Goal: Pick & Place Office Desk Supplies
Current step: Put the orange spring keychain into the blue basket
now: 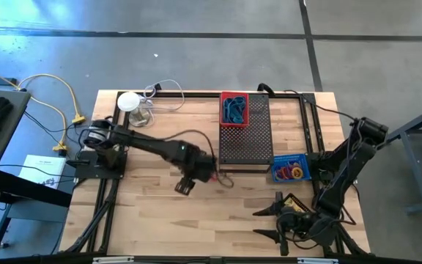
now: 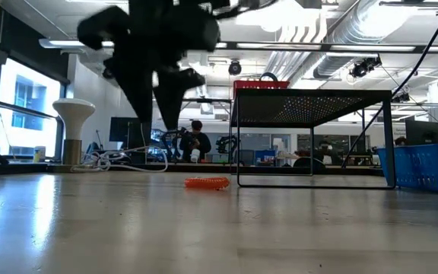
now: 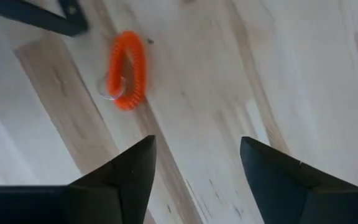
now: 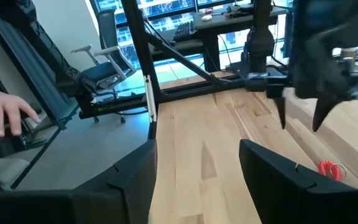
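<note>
Over on the left, the left gripper [image 1: 184,185] hangs above the bare middle of the table [image 1: 152,220], fingers apart and holding nothing. Its wrist view shows the orange coil [image 3: 127,70] clearly, lying flat on the wood ahead of the fingertips, with a thin clear ring touching it; from above the arm mostly hides it. The low view shows the coil just beside a leg of the black tray [image 2: 310,99]. A red bin [image 1: 234,108] holding blue items sits on that tray, and a blue basket [image 1: 291,168] with coloured loops stands just beside it. Bottom right, the right gripper [image 1: 267,223] waits, 2 fingers apart, empty. No readable writing.
</note>
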You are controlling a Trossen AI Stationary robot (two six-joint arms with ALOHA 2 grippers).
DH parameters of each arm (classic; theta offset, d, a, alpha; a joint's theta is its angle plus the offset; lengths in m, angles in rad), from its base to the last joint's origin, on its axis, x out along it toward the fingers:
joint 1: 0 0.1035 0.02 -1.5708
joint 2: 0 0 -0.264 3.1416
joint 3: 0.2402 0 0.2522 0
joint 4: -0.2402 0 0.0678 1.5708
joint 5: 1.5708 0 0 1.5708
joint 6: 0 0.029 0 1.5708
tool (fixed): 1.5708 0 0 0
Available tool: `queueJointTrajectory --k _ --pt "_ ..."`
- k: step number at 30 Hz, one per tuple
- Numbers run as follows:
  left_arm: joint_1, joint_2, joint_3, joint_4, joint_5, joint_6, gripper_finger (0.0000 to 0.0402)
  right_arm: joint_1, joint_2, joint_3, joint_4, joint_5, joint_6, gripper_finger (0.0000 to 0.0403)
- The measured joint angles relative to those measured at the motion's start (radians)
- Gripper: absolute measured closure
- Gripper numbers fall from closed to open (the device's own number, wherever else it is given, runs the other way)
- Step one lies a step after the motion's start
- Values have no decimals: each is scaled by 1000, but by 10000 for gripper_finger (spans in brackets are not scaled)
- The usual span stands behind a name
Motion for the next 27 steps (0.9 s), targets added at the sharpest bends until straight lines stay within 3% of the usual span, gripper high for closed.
queueJointTrajectory --k 5,16,23,27 --pt "86 -10 -107 167 156 30 174 1 17 0 -1 -7 5 188" --pt "157 -76 -288 275 127 -93 174 1 19 0 -3 -62 31 188" --pt "107 -309 -509 365 79 -224 174 1 19 0 -3 -135 62 188" --pt "74 -478 -711 589 -19 -320 174 1 19 0 -7 -134 105 188"
